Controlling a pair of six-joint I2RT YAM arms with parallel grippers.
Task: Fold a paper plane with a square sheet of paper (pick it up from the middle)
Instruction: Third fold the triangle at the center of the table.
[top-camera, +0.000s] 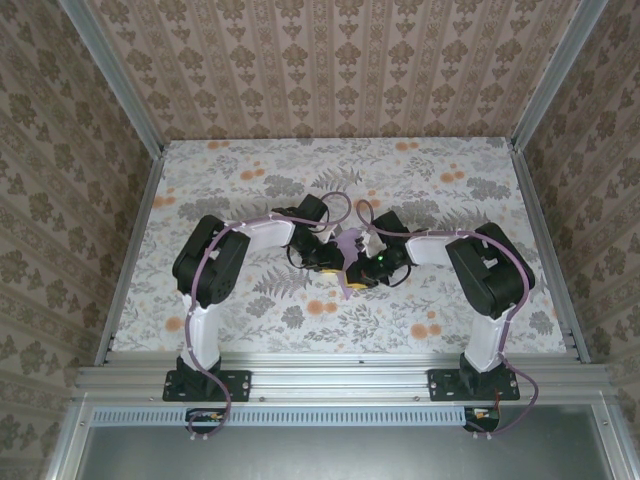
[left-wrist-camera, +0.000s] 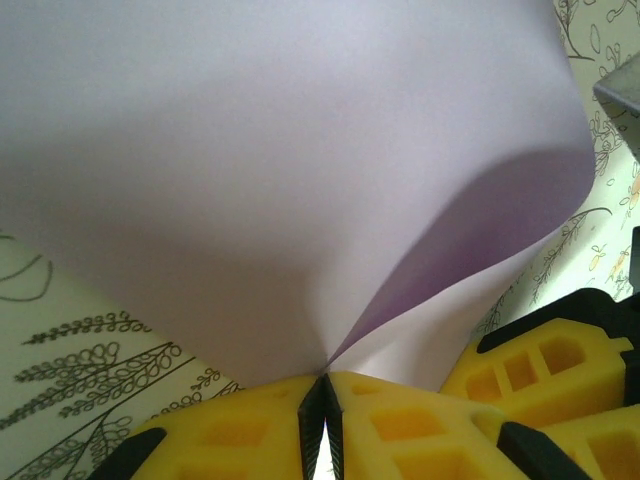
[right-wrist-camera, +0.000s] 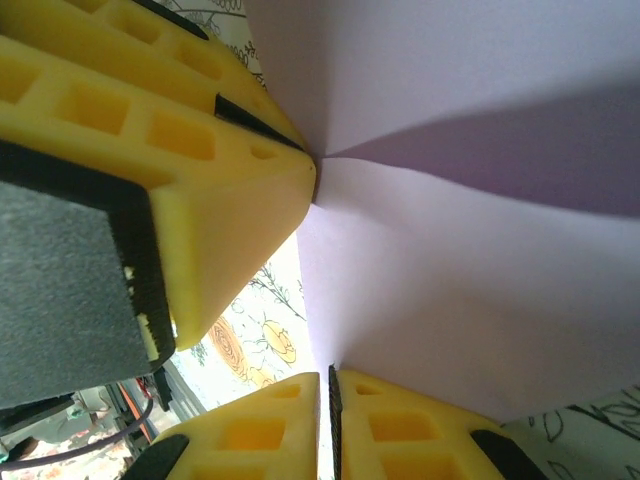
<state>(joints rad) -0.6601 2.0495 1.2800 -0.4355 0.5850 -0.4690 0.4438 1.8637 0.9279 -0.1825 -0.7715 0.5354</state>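
Observation:
The lavender square sheet of paper (top-camera: 349, 243) hangs bent above the middle of the table, between my two grippers. In the left wrist view the sheet (left-wrist-camera: 280, 150) curves upward from my left gripper (left-wrist-camera: 325, 378), whose yellow fingers are shut on its lower edge, with a darker fold running from the pinch. My right gripper (right-wrist-camera: 325, 372) is shut on another edge of the sheet (right-wrist-camera: 480, 250). The left gripper's fingers (right-wrist-camera: 200, 150) pinch the paper at the upper left there. In the top view the left gripper (top-camera: 336, 258) and right gripper (top-camera: 364, 266) almost touch. A finished paper plane is out of view.
The floral tabletop (top-camera: 300, 180) lies under both arms. Patterned walls and aluminium rails (top-camera: 130, 250) enclose it on three sides. The right gripper's yellow fingers (left-wrist-camera: 540, 370) sit close beside the left gripper.

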